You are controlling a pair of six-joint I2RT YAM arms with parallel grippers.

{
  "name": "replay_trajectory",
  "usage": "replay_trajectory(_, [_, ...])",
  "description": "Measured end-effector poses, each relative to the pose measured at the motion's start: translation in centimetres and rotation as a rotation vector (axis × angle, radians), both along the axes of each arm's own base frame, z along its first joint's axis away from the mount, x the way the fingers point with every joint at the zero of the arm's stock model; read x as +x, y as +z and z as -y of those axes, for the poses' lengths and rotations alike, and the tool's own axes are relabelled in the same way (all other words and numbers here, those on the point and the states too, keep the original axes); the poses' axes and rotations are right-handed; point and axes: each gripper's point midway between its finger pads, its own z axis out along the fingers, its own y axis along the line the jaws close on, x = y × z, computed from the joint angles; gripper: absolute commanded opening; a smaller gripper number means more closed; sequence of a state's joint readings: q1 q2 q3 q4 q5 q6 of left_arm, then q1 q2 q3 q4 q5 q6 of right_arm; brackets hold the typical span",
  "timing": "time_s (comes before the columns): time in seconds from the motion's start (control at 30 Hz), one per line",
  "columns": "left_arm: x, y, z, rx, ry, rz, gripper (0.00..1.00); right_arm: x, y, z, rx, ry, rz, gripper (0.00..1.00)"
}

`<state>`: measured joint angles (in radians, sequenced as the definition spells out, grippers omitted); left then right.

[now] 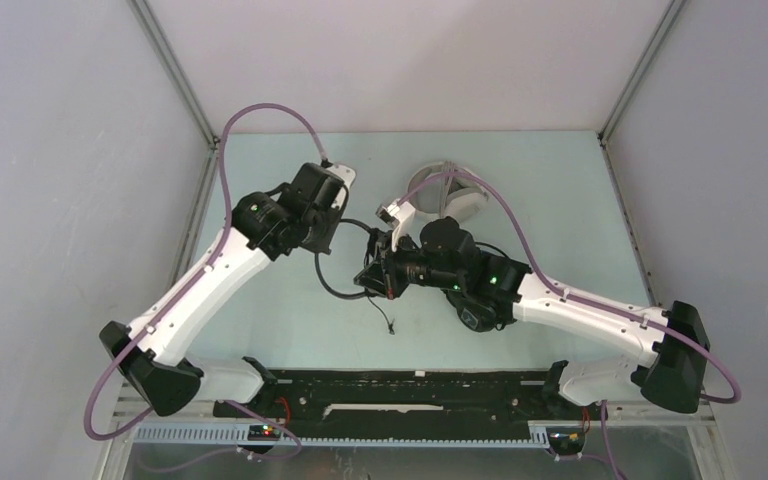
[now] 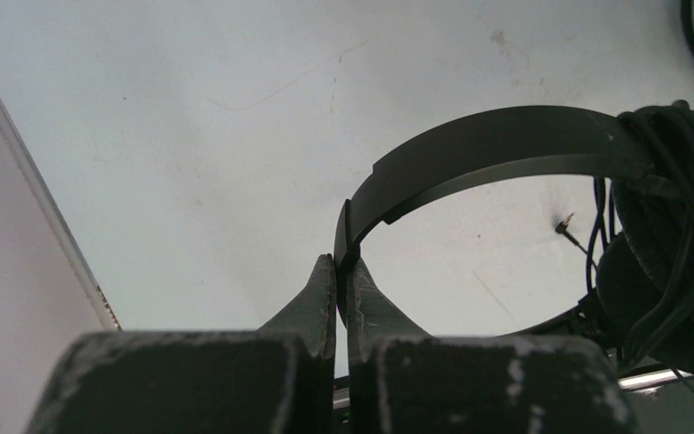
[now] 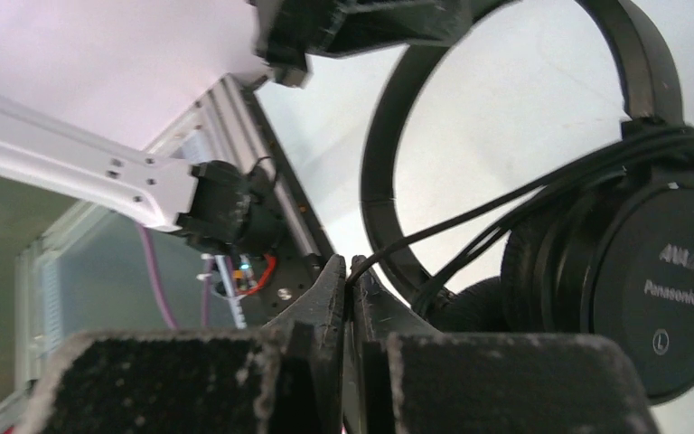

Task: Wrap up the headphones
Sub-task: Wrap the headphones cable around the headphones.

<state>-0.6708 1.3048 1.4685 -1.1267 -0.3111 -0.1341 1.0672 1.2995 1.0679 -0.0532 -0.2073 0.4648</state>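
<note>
A slim black pair of headphones hangs between my two grippers above the table. My left gripper is shut on its thin headband. The ear cup has several turns of thin black cable wound over its top. My right gripper is shut on that cable just beside the cup. In the top view the left gripper and the right gripper sit close together at mid-table. A slack loop of cable trails down to the plug.
A white-grey over-ear pair of headphones lies at the back of the table behind the right arm. Enclosure walls stand on three sides, with a metal frame rail along the left edge. The arm bases sit on the black rail at the near edge.
</note>
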Motion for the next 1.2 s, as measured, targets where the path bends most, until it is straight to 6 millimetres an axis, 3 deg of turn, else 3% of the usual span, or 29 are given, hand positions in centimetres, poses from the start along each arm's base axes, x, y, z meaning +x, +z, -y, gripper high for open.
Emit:
replay_trajectory(0.3, [0.3,3.2,0.2,-0.130,0.045,0.121,0.00,1.0,-1.2,0.6,-0.082,-0.065,0.091,0.08])
replay_trajectory(0.63, [0.4,4.1,-0.3,-0.142,0.070,0.153,0.00,1.8,-1.7,1.1,-0.137,-0.150,0.166,0.10])
replay_trajectory(1.0, [0.4,6.4,-0.3,-0.195,0.080,0.205,0.00,1.6,-1.7,1.2,-0.177,-0.203,0.246,0.13])
replay_trajectory(1.2, [0.4,7.7,-0.3,-0.220,0.082,0.229,0.00,1.8,-1.0,2.2,-0.148,-0.242,0.296,0.16])
